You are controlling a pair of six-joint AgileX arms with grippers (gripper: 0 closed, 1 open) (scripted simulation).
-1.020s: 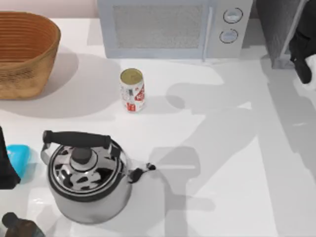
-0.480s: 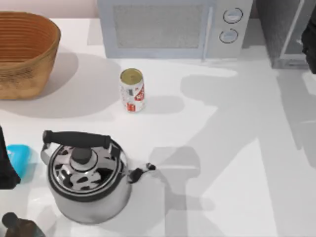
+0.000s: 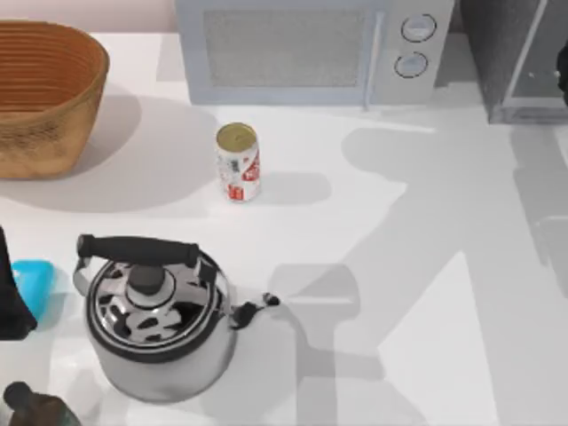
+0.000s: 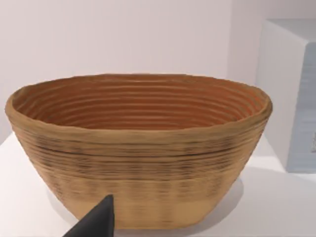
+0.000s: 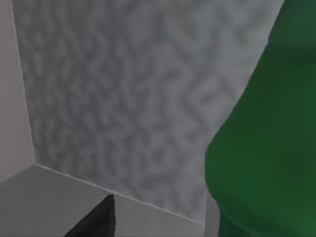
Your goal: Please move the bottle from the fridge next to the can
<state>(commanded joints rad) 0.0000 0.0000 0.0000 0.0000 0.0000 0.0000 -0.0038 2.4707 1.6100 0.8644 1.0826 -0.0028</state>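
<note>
Now reaching right pincer deeper into fridge [image 3: 515, 62], closing on green bottle [image 5: 266, 138]; pincer width untellable; can [image 3: 238, 161] waiting on bench [image 3: 399, 266].

A white counter [image 3: 417, 266] fills the scene, smooth and matte. Broad soft grey shadows lie across its right half and spread beside the things standing on it, so the light falls from above. Along the far edge runs a pale pinkish wall [image 3: 89, 13]. From the left wrist view that wall [image 4: 123, 34] looks plain and off-white, meeting another at a corner.
</note>
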